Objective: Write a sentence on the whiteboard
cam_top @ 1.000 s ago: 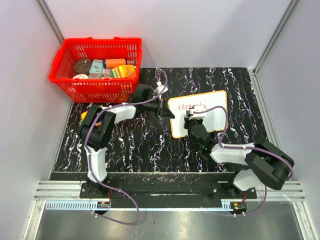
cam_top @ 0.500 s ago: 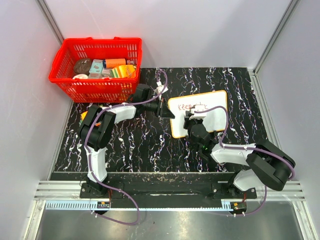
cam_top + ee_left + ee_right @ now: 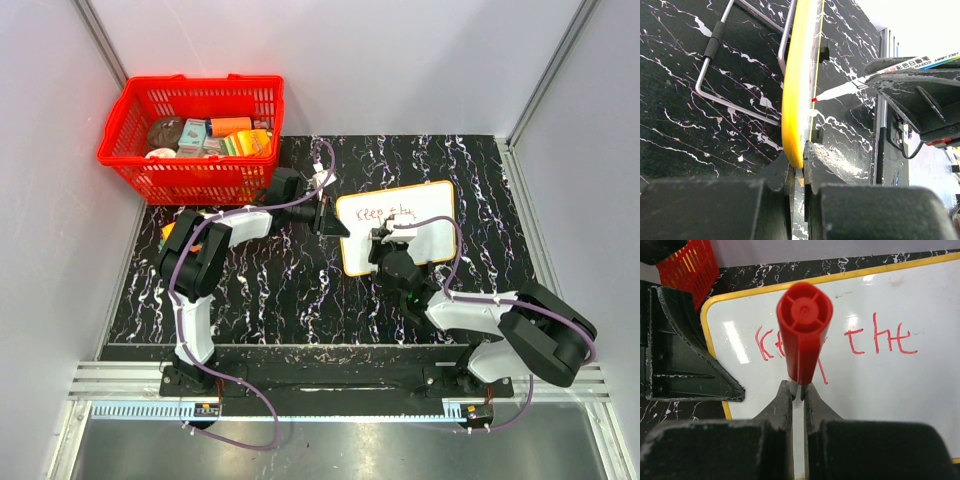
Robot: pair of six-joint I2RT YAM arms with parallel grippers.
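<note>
- Whiteboard [image 3: 432, 202]: white face with a yellow rim and rounded corners. It sits on the right half of the black marbled mat [image 3: 260, 290], in front of the right arm, with its left edge towards the left arm.
- Sentence [image 3: 880, 340]: red handwriting, one line across the upper part of the board. It reads "keep the", though the pen hides part of the first word in the right wrist view. The rest of the face is blank, so I judge the writing well short of finished.
- Marker [image 3: 804, 335]: the red end cap points at the right wrist camera and the white barrel runs down to a red tip. In the left wrist view the tip is at or just off the board face, and contact cannot be confirmed. It sits below the written line, probably to begin a second one.
- Right gripper [image 3: 799, 387]: fingers pressed together on the marker barrel, which is held steeply to the face, as for writing.
- Left gripper [image 3: 799, 162]: fingers pinch the yellow rim at the board's left edge, apparently to steady the board against the push of the pen.
- Wire stand [image 3: 740, 65]: bent metal rod seen behind the board. It is probably a prop.
- Red basket [image 3: 195, 182]: at the far left corner, filled with assorted packets, well apart from the board and not involved in the task.
</note>
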